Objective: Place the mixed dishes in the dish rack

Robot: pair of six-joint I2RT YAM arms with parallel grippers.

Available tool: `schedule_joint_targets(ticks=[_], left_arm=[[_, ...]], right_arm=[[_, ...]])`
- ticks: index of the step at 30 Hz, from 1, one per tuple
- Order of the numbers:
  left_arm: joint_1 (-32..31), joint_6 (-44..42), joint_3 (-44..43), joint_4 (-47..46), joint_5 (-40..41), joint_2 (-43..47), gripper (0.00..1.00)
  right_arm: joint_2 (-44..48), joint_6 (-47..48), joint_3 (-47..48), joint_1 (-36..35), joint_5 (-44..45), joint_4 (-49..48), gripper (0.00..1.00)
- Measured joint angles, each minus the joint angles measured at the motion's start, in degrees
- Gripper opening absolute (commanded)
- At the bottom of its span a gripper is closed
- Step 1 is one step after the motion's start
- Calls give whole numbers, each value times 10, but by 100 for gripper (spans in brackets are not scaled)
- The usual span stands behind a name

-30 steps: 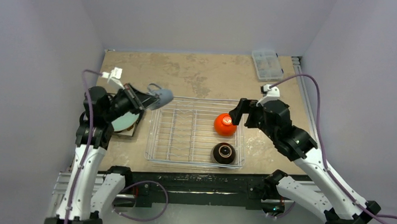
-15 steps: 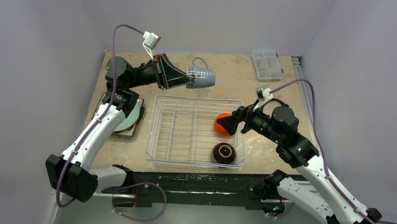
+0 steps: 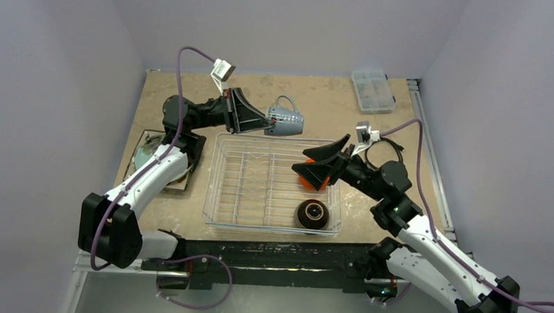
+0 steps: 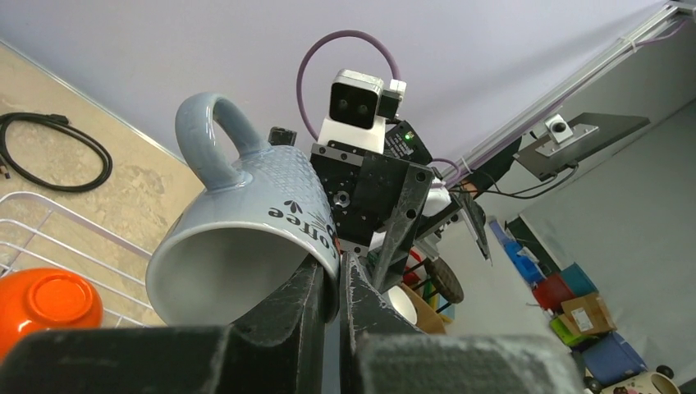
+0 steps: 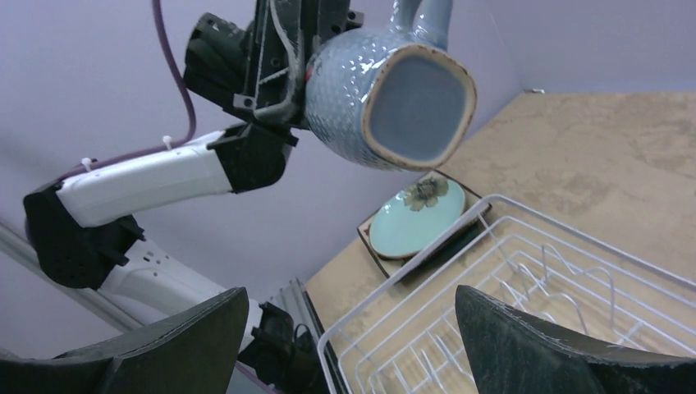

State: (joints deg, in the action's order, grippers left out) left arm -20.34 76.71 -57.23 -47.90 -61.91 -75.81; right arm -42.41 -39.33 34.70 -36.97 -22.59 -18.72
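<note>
Top external view, left to right. Round pale-teal plate [image 3: 143,156], glossy, lies on the square plate [image 3: 181,183] on the table's left side. Left gripper [image 3: 267,120]: jaws pinching the rim of the grey cup [image 3: 284,121], dimpled, loop-handled, held sideways in the air near the dish rack's [image 3: 214,196] far rail. The white wire rack contains an orange bowl [image 4: 45,304], foot up, far right, and a dark brown bowl [image 3: 312,214], near right. Right gripper [image 3: 320,163]: jaws spread wide above the orange bowl, holding nothing.
</note>
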Motion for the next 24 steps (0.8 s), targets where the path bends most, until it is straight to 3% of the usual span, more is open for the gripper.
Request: schedule_joint_targets(ticks=[5,24], left_arm=[[-1,-6,8,0,4,14,0],[-24,-7,18,-7,9,17,0]], right_arm=[[-29,-9,-7,-7,7,-87,99],[-190,-62,34,-9,49,-277,99]])
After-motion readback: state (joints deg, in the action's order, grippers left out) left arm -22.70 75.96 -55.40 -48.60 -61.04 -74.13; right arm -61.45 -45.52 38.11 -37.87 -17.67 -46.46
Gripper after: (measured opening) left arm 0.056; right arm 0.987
